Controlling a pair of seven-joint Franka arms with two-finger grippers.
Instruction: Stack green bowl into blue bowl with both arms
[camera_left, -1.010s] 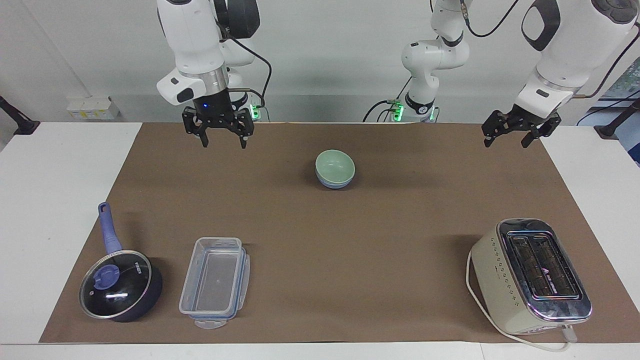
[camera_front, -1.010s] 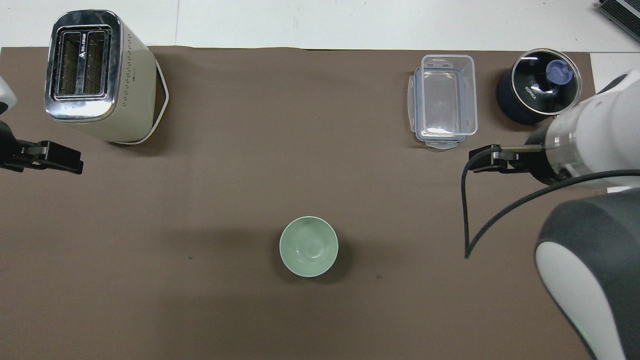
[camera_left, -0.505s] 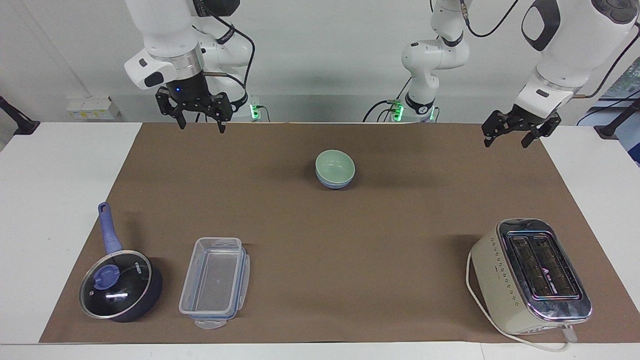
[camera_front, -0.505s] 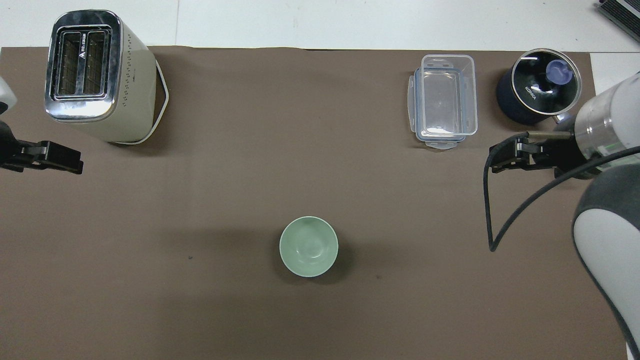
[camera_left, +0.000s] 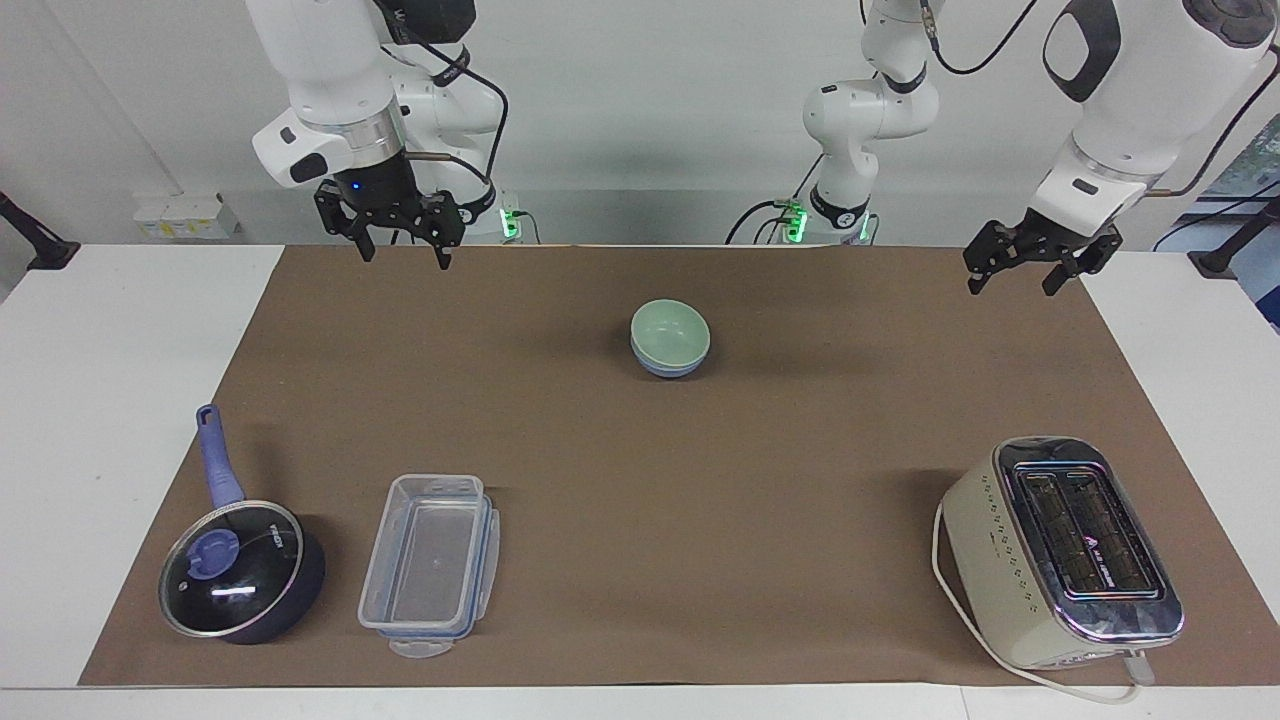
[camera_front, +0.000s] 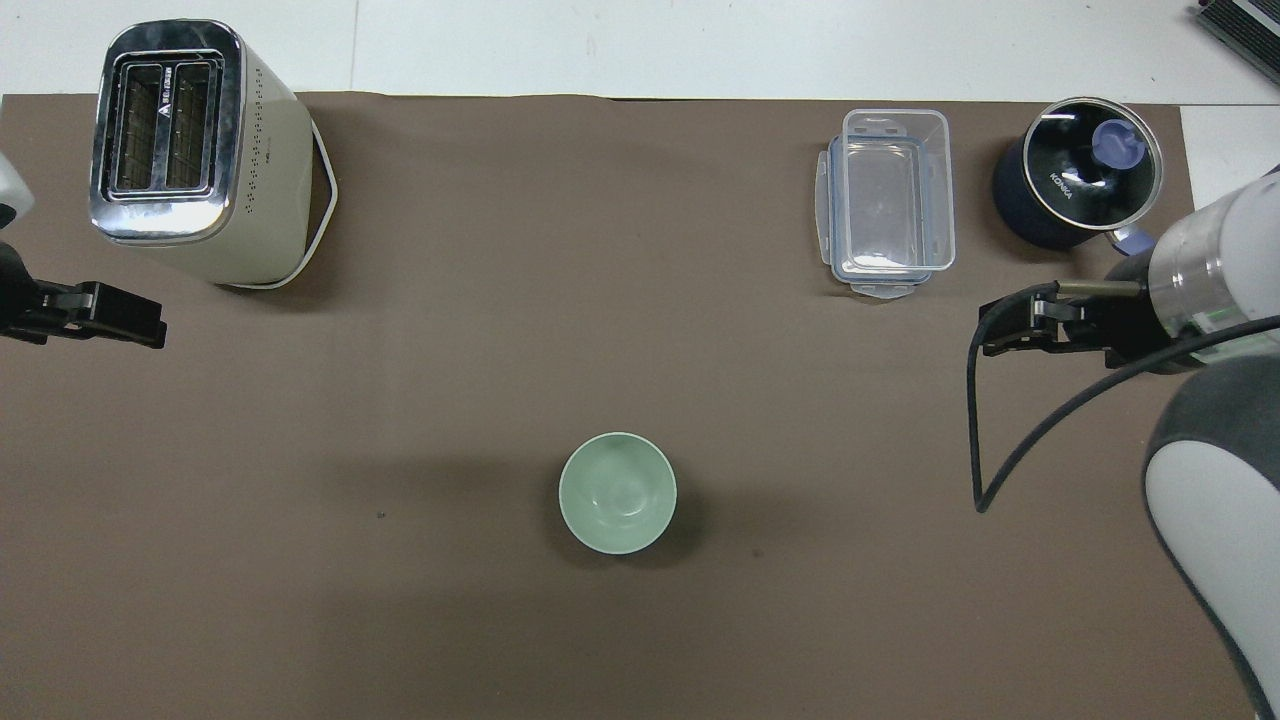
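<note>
Right gripper (camera_left: 403, 243), left gripper (camera_left: 1030, 262): jaws open, empty, raised at opposite bench ends. Green bowl (camera_left: 669, 332) nested in blue bowl (camera_left: 668, 366), mid-bench, nearer the robots. Likely light, rigid, smooth, slippery; grip by rim.

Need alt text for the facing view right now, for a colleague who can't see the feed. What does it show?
The green bowl sits nested in the blue bowl on the brown mat, nearer the robots than the saucepan, clear container and toaster. The right gripper and left gripper hang open and empty above the mat's two ends.
</note>
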